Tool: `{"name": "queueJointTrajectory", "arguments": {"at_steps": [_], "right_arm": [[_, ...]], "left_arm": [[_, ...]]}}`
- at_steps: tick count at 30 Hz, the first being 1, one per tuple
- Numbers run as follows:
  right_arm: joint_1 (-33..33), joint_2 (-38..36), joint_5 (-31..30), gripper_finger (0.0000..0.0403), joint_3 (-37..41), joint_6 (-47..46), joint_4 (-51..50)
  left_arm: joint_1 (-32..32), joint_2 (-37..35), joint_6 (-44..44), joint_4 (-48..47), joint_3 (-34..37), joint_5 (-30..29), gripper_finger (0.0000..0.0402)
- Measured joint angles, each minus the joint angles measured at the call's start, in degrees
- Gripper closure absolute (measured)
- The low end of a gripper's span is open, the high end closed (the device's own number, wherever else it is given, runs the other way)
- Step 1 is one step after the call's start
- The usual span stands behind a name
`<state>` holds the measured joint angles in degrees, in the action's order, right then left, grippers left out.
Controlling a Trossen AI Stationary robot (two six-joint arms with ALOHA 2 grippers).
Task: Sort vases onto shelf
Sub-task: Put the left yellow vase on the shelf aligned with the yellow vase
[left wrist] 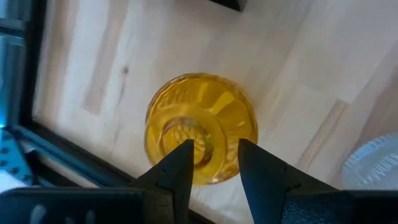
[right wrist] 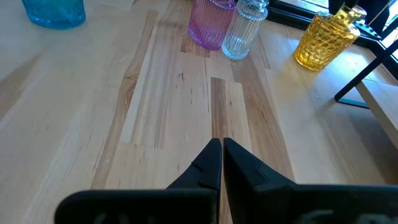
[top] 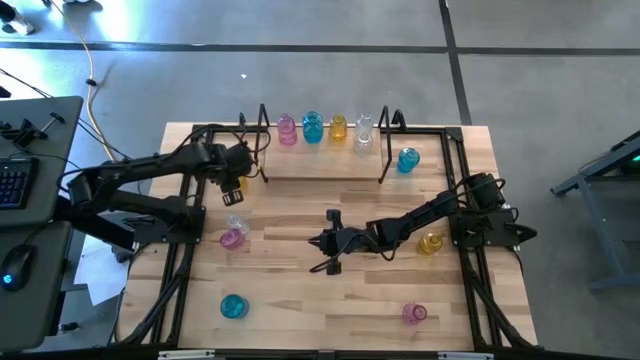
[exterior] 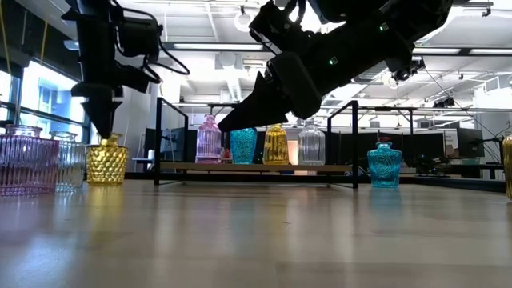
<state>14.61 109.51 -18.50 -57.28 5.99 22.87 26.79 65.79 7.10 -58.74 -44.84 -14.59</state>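
Light wooden tabletop [top: 330,300] carrying a black shelf [top: 320,178] with 4 vases [top: 325,128] in a row; 7 more vases scattered directly on wood.

11 vases [top: 312,127], 1 shelf [top: 320,150], 2 arms.

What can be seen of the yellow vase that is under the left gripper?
The yellow vase is small, of translucent amber-yellow glass with a dimpled, faceted surface, a round belly and a narrow neck with an open mouth. It stands upright on the light wooden table, at the left side, before the left end of the black shelf, with a clear vase close beside it. The left gripper is right above it, fingers apart, the left one over its mouth; a firm grip cannot be confirmed.
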Motion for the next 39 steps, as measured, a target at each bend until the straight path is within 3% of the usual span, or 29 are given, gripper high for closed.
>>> {"name": "queueJointTrajectory", "arguments": {"at_steps": [12, 21, 26, 30, 35, 39], "right_arm": [[0.0, 0.0, 0.0, 0.0403, 0.0, 0.0, -0.9], [0.3, -0.4, 0.0, 0.0403, 0.0, 0.0, -4.0], [2.7, -2.9, -1.1, 0.0403, 0.0, -0.1, -9.9], [5.7, -6.1, -5.2, 0.0403, 0.0, -1.4, -14.8], [9.5, -9.8, -10.2, 0.0403, 0.0, -4.5, -20.7], [11.6, -10.6, -9.5, 0.0403, 0.0, -4.4, -22.2]], "left_arm": [[0.3, 1.5, 3.5, -1.0, 0.0, -0.4, 0.0365], [-2.7, -2.7, 0.7, -9.0, -4.2, -3.1, 0.0368], [-9.9, -4.4, -4.4, -9.8, -8.7, -2.2, 0.0369], [-18.6, -3.5, -9.0, -10.1, -12.1, -2.0, 0.0369], [-28.6, -0.1, -13.4, -7.9, -15.9, -2.0, 0.0369], [-33.7, 5.5, -14.5, -2.6, -18.5, -0.3, 0.0369]]}}
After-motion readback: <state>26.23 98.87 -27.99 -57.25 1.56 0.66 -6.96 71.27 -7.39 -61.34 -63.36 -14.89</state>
